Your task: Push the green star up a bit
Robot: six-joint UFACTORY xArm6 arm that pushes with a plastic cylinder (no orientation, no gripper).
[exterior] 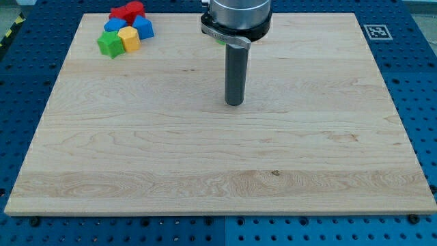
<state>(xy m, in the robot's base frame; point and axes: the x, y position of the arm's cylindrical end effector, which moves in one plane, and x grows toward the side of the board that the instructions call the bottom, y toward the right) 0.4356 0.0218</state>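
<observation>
A wooden board (218, 171) lies on a blue pegboard table (27, 89), with a small printed marker (374, 31) at its top right corner. A dark rod comes down from the arm near the middle of the top edge; the tip (234, 104) rests on bare wood, touching nothing and holding nothing. All the blocks but a green one, partly hidden behind the arm, are clustered in the top left corner, well apart from the tip. The green star (109, 45) sits at the cluster's lower left, just beside a yellow block (129, 38). Above them lie two blue blocks (143, 26) (113, 25) and two red blocks (121, 12) (136, 7).
</observation>
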